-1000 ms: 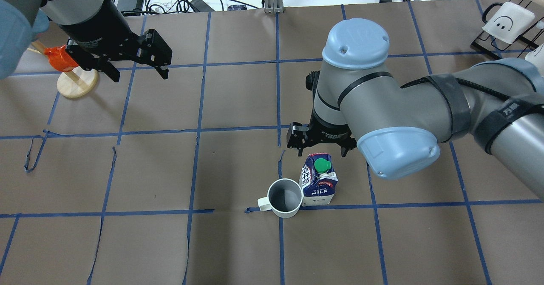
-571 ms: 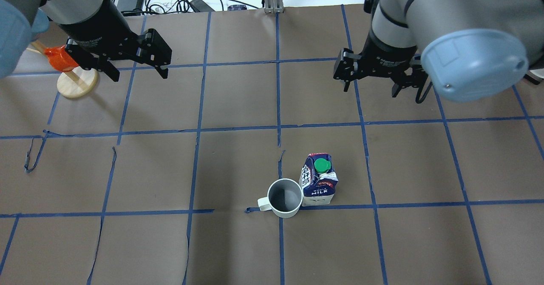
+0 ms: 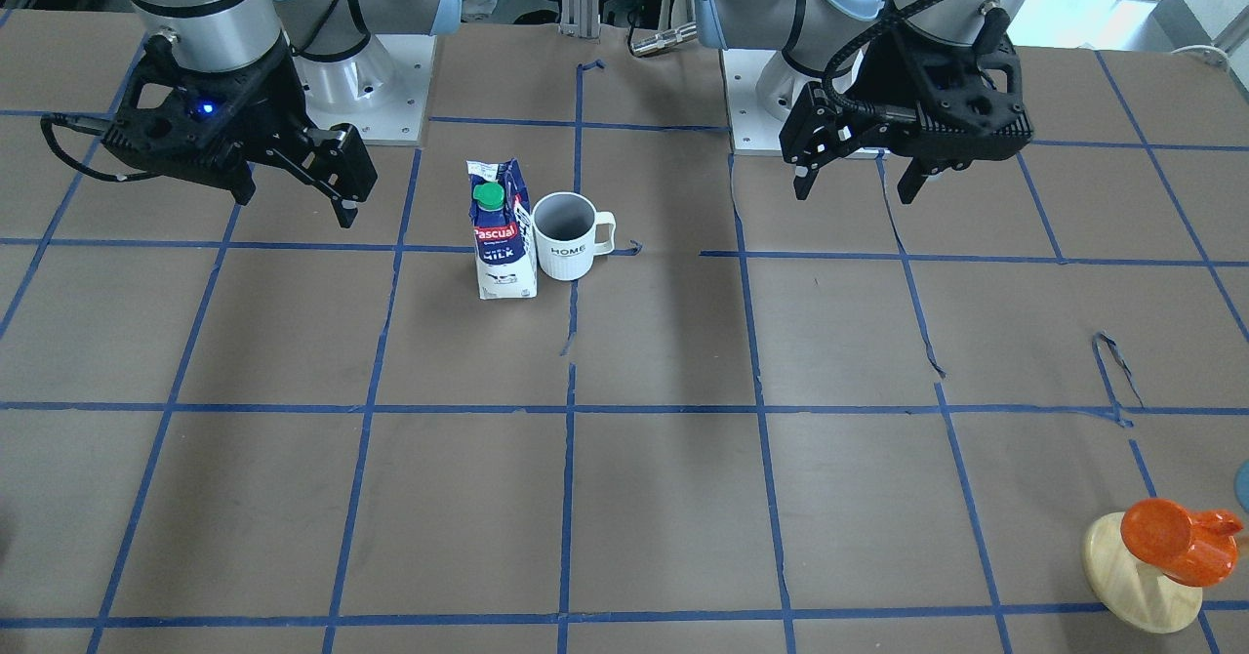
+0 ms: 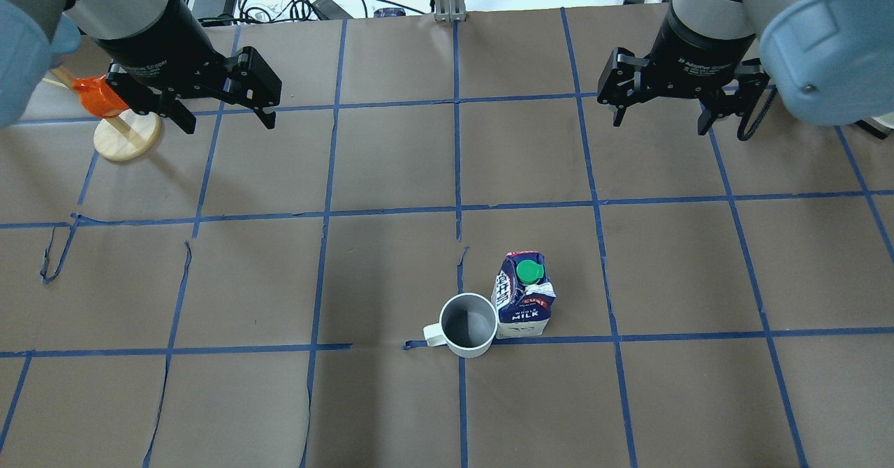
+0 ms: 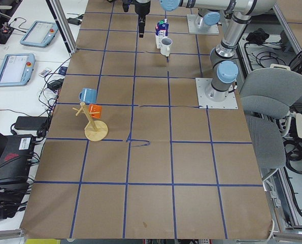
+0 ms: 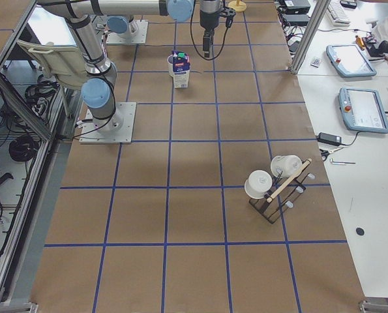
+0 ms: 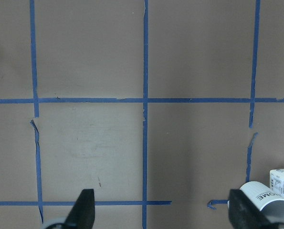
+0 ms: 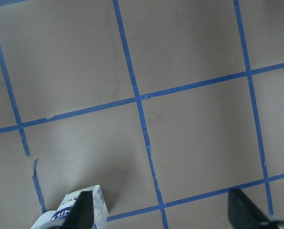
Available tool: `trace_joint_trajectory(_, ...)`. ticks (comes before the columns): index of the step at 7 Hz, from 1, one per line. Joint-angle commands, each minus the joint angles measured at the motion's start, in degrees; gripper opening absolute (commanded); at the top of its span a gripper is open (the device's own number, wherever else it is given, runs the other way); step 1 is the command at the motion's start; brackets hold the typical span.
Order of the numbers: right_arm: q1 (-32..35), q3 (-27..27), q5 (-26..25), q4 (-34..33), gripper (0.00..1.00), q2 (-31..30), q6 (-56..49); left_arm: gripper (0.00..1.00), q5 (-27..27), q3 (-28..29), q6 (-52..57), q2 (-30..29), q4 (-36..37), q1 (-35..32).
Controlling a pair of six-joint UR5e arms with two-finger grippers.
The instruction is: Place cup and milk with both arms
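**Both grippers open and empty, cup and milk side by side**

You have the cup and the milk carton standing upright together on the brown table, near the robot's edge and about midway between the two arms. The carton is on the robot's right of the cup and is taller than it, with its green cap on top. The two are pressed close, and you cannot tell from these views whether they actually touch. The cup's handle points to the robot's left, and its base sits on a blue tape line.

Your left gripper hangs above the table with its jaws spread wide and nothing between them. Your right gripper is the same, wide open and empty. Both are well apart from the cup and the carton, towards the far side of the table.

Just beyond the left gripper an orange mug hangs on a wooden stand.
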Motion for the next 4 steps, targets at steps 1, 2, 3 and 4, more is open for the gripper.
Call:
trace_joint_trajectory(1, -0.62, -0.19, -0.09, 1.22, 1.0, -0.07, -0.15, 1.0, -0.09, 0.2, -0.02, 0.0, 0.09, 0.0)
trace_joint_trajectory(2, -0.54, -0.28, -0.26, 0.88, 1.0, -0.15, -0.06, 1.0, 0.0, 0.03, -0.02, 0.0, 0.17, 0.09)
trace_joint_trajectory(3, -0.71, -0.19, -0.35, 0.62, 1.0, -0.07, -0.23, 1.0, 0.0, -0.06, -0.02, 0.0, 0.18, 0.09)
trace_joint_trajectory(4, -0.89, -0.19, -0.26, 0.26, 1.0, -0.07, -0.23, 1.0, 0.0, -0.06, 0.07, 0.0, 0.18, 0.09)
